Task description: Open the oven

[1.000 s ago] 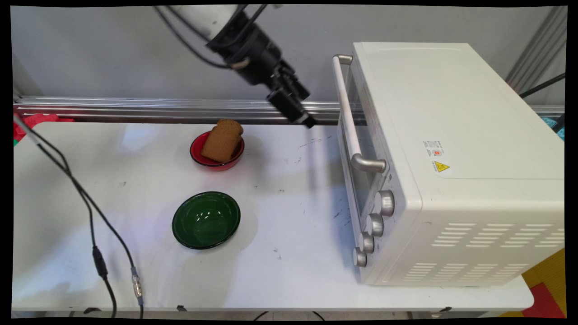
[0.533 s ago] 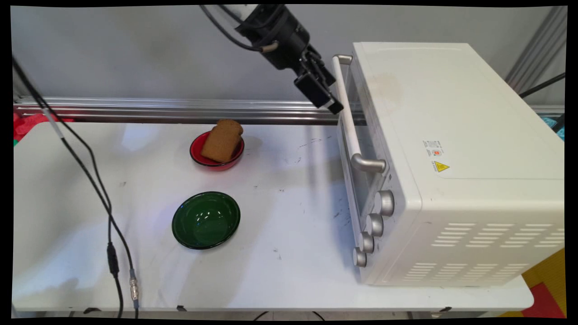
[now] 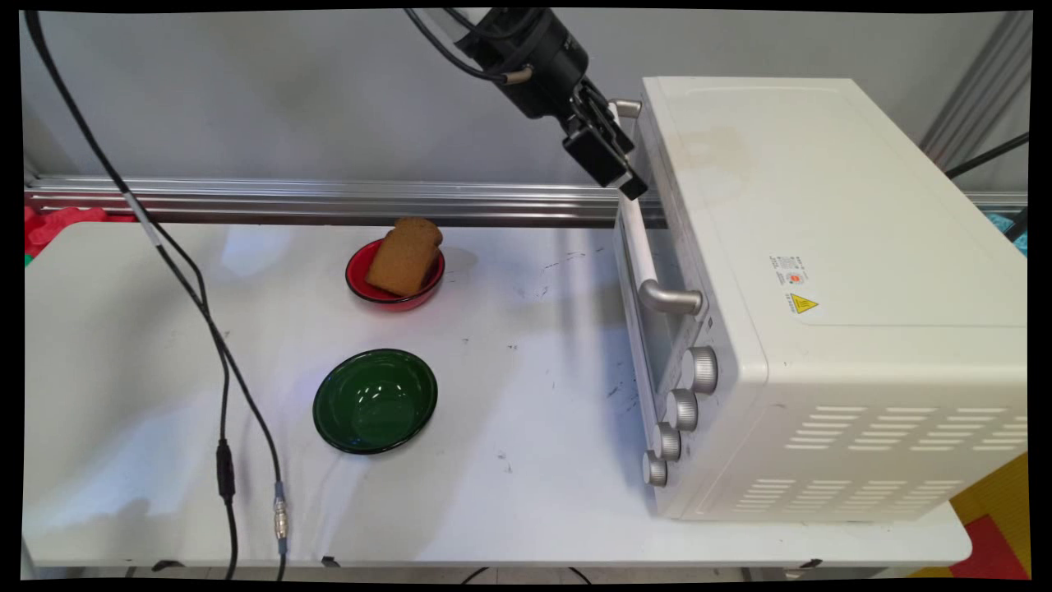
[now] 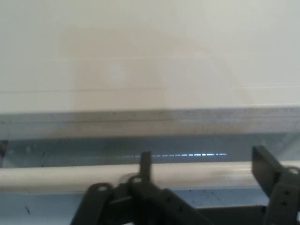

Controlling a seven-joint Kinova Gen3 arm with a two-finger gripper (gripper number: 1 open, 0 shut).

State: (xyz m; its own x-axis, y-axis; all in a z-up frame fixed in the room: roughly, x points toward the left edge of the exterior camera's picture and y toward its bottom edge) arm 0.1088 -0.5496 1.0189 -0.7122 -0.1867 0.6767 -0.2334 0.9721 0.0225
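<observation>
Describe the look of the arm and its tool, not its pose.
The tool is black, with a boxy jointed linkage and two flat fingers. It sits on a round black wrist; black cables hang from the arm. No lettering shows.

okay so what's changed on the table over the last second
The gripper swung right and up from above the table to the toaster oven's door handle, fingers open and spread along its bar. The red bowl with bread slice, the green bowl and the toaster oven stayed put.

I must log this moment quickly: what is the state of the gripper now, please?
Gripper: open, holding nothing; its fingers stand apart beside the oven door handle.
</observation>
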